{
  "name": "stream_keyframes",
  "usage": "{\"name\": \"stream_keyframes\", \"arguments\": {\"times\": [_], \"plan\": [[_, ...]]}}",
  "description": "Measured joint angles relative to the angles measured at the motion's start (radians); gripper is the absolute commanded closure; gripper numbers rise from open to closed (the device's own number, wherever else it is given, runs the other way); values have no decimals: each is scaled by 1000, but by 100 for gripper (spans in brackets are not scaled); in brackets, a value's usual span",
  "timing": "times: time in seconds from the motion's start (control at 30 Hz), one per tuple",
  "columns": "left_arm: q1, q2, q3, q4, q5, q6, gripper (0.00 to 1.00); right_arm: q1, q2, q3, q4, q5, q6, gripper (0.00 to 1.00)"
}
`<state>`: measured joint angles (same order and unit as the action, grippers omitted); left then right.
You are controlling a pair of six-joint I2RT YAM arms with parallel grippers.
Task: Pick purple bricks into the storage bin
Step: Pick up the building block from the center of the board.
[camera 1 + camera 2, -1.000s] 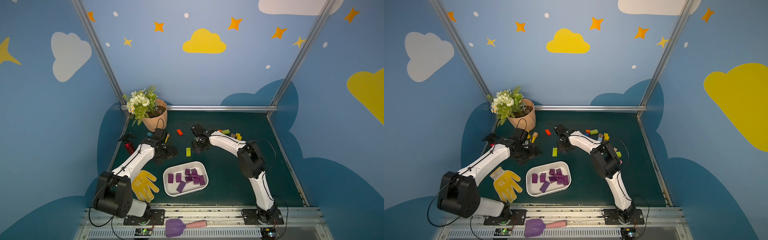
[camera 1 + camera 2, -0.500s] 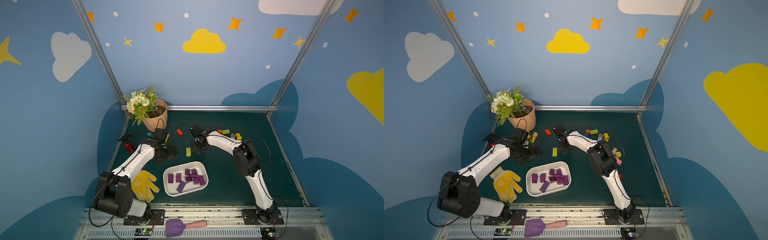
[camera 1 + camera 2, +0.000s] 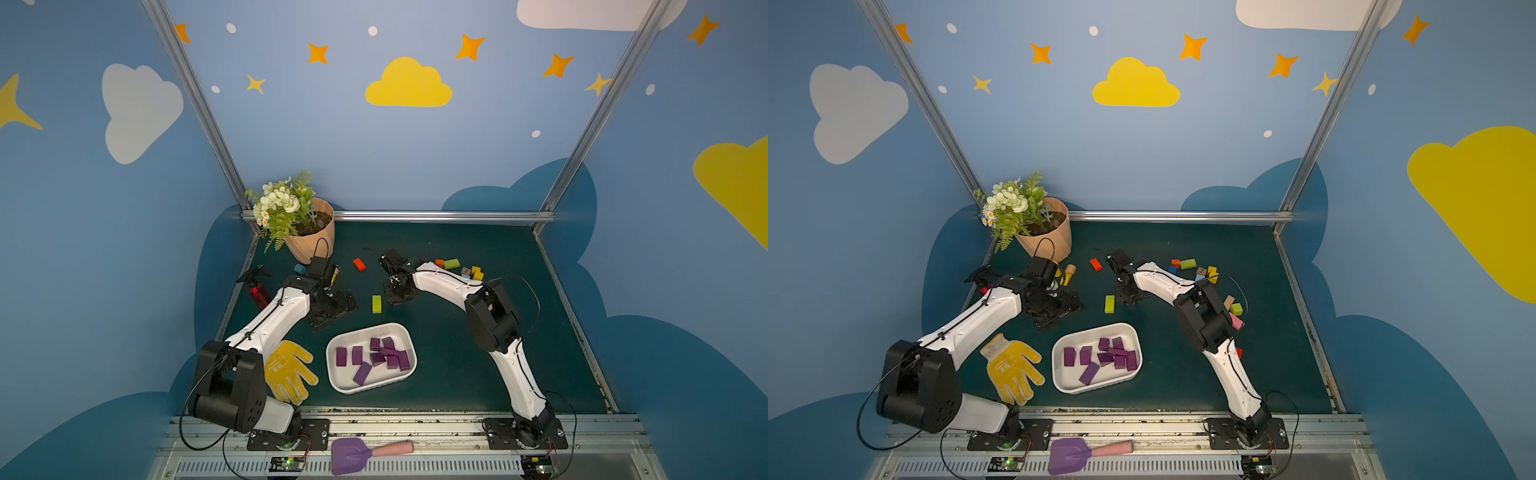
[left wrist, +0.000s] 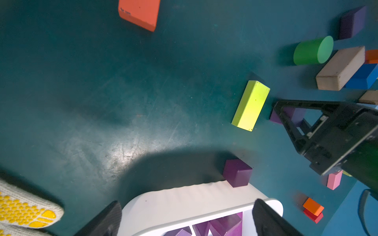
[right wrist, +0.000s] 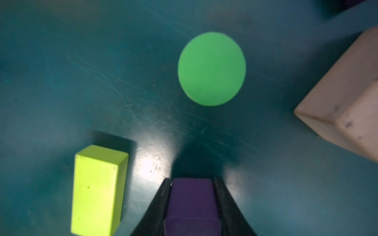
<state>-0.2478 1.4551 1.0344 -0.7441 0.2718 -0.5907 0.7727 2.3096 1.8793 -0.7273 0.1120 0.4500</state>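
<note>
Your right claw (image 5: 191, 180) has narrowed since a second ago: its fingers now pinch a small matte dark purple brick (image 5: 192, 202), beside a lime-green oblong block (image 5: 98, 190). Your left claw (image 4: 187, 202) gapes wide over the shallow white tray (image 3: 329, 361).

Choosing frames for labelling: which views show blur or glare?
Right wrist view: soft, the green cylinder fuzzy-edged, a white glare patch on the dark teal mat. Left wrist view: sharp, a broader sheen on the mat and a dark shadow beside the shallow white tray. Both top views: evenly lit, sharp, metal frame posts leaning from wide-angle distortion.
</note>
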Motion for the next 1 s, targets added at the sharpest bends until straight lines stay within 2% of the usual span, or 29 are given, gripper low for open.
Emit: {"name": "stream_keyframes", "arguments": {"times": [0.37,0.77,1.0], "plan": [[2,10,0,0,12,0,0,-1,-14,-1,-12,5,-5,69],[-4,2,-2,0,14,-13,0,2,-153,-68,-14,21,-5,68],[-29,-72,-22,-6,9,-29,0,19,-235,-144,-14,40,-5,67]]}}
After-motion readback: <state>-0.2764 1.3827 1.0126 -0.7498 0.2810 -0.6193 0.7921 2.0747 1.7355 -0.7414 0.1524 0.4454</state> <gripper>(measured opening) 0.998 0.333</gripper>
